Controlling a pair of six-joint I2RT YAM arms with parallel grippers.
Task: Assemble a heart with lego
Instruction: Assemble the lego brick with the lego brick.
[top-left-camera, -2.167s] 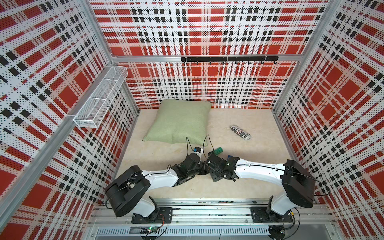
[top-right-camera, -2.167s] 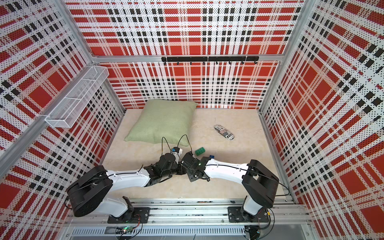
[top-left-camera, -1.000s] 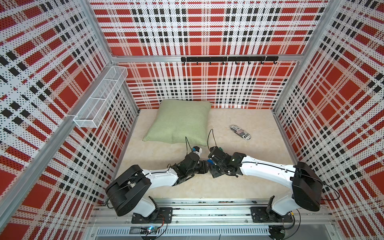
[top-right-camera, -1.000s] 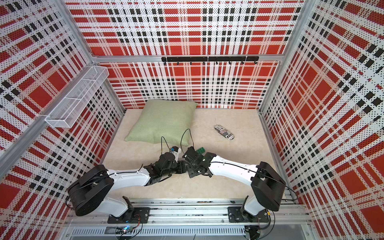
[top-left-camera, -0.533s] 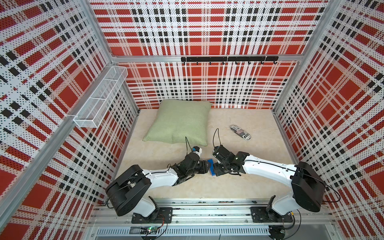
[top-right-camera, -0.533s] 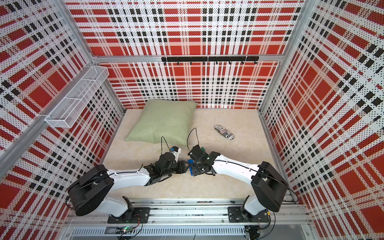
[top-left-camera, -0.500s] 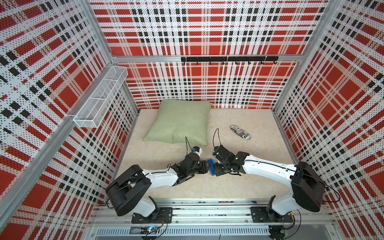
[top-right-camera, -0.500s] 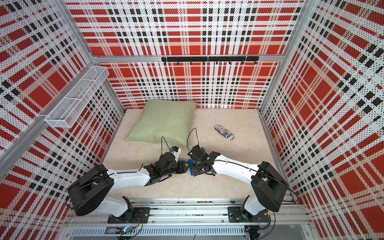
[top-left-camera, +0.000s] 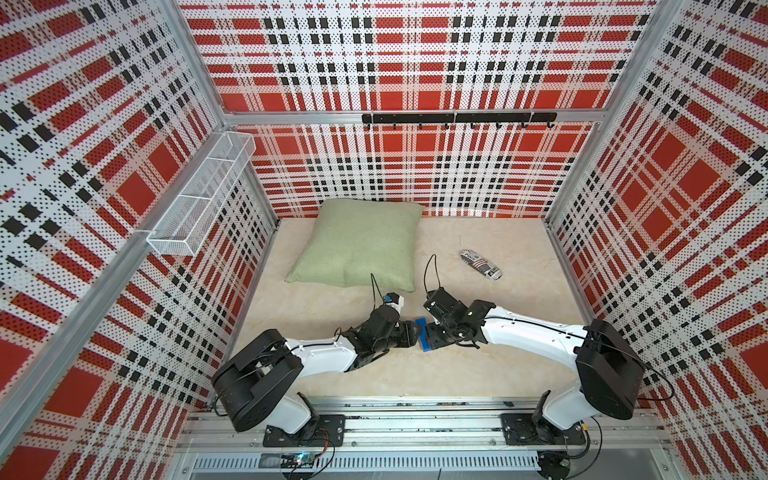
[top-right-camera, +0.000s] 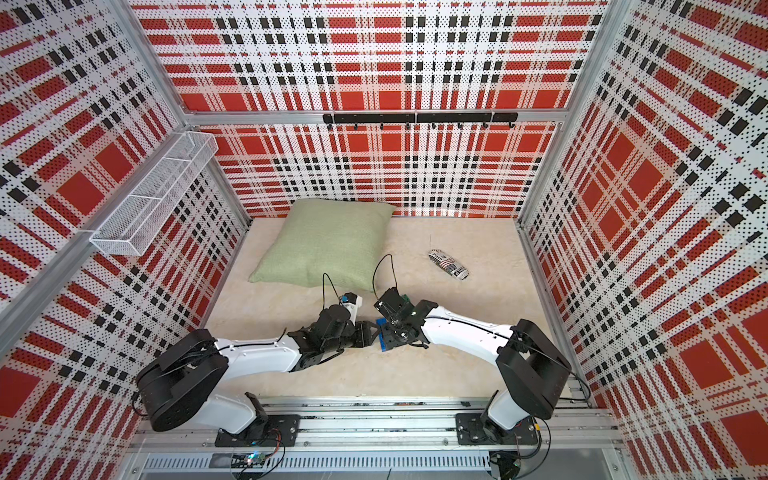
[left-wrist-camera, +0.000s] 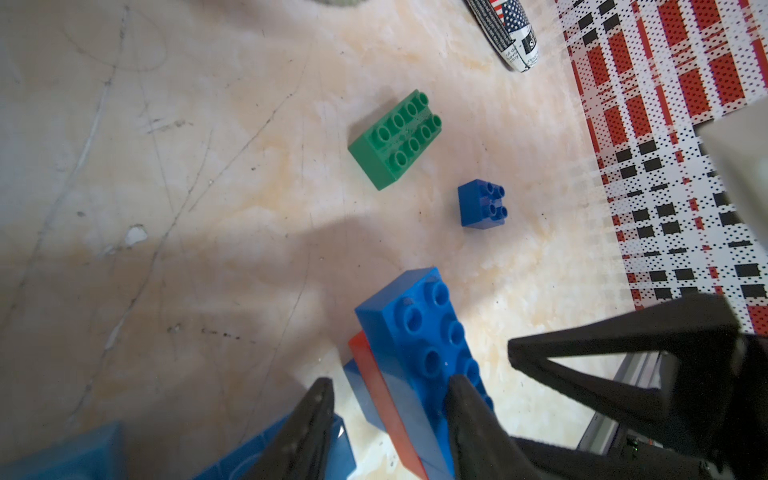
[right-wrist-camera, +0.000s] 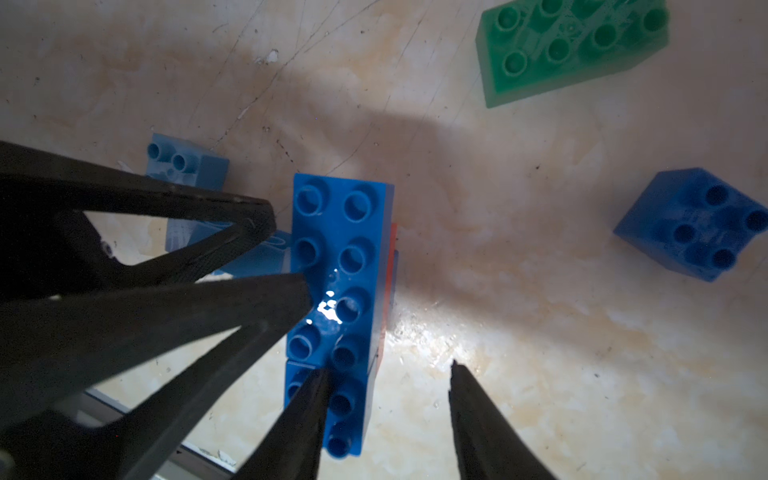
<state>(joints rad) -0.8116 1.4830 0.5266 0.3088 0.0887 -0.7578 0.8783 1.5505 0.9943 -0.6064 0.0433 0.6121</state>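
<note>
Blue-red-blue heart stack (right-wrist-camera: 336, 249) at table (top-left-camera: 415, 374) 6 o'clock, left gripper (left-wrist-camera: 390, 380) part open beside it; right gripper (right-wrist-camera: 386, 370) jaws spread by its end. Looks rigid, light, slick; grip flat sides.

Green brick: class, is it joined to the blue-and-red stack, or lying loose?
Loose. The green brick lies studs-up on the bare table, clearly apart from the blue-and-red stack.

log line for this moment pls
left gripper: part open at stack | right gripper: open at stack | green brick, blue brick: loose
</note>
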